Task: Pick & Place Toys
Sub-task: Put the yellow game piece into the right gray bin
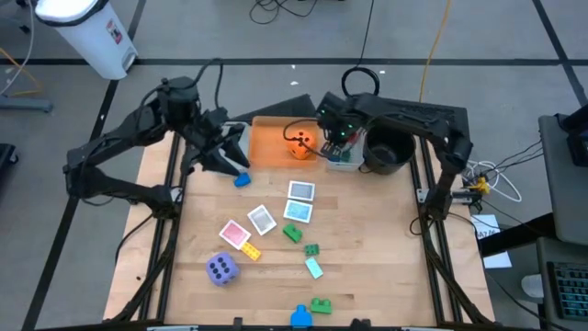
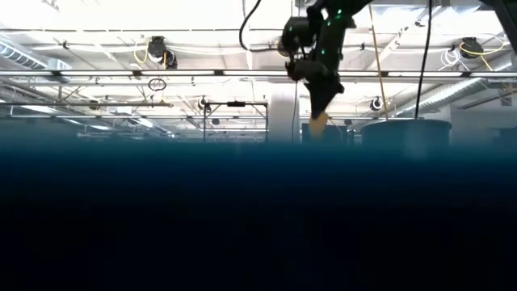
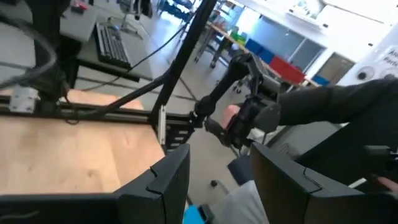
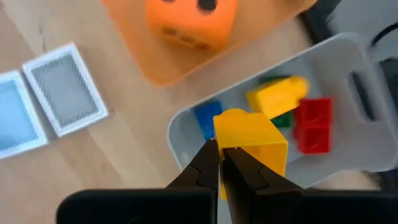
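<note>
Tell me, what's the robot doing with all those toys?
It's tidying up. The right gripper is shut on a yellow brick over the grey bin, which already holds other bricks. The orange die sits in the orange bin. The left gripper is held high above the table. The purple die, cards and more bricks wait on the table.

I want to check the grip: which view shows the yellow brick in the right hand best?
The right wrist view: the yellow brick is near the middle of it, pinched over the grey bin. The low view shows a sliver; the high view hides it; the left wrist view misses it.
</note>
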